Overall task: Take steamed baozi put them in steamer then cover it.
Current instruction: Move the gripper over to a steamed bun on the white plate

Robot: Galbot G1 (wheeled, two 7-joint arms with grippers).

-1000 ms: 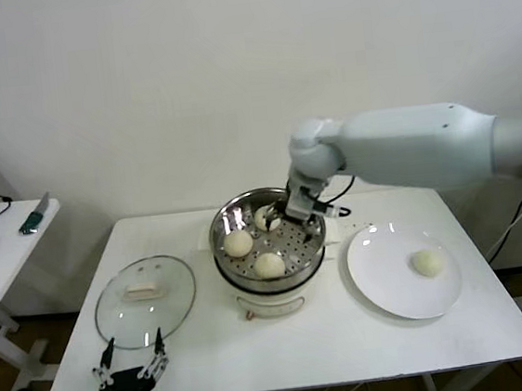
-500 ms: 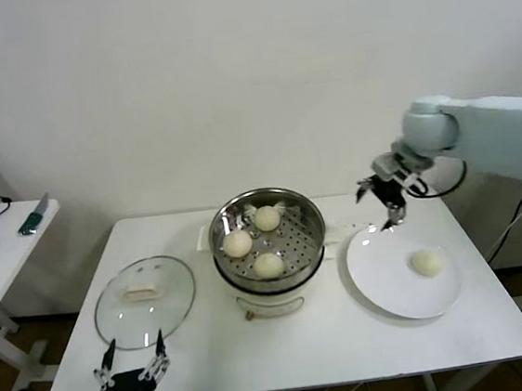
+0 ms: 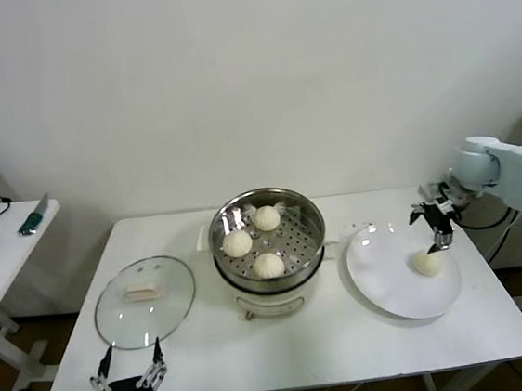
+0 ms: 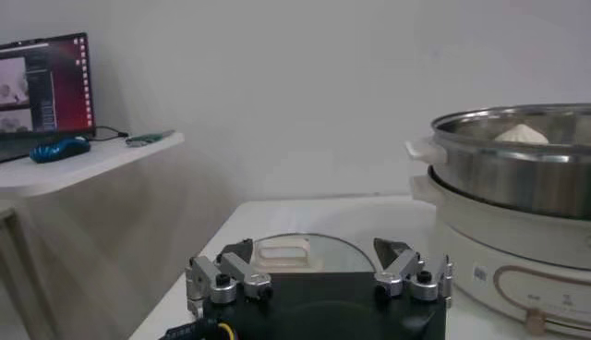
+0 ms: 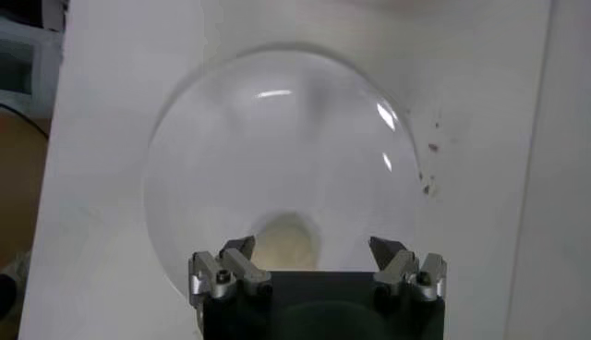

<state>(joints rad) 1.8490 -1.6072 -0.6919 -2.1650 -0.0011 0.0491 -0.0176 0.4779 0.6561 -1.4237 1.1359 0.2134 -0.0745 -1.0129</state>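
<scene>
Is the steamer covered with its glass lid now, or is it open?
Open. The steamer shows three baozi inside, and the glass lid lies flat on the table beside it.

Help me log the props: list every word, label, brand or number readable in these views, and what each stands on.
No text can be read anywhere.
Cooker base: small dark mark at about, too small to read.
Monitor on the side table: shows windows, content too blurred to read.
Steamer, glass lid, plate, buns: no markings visible.
</scene>
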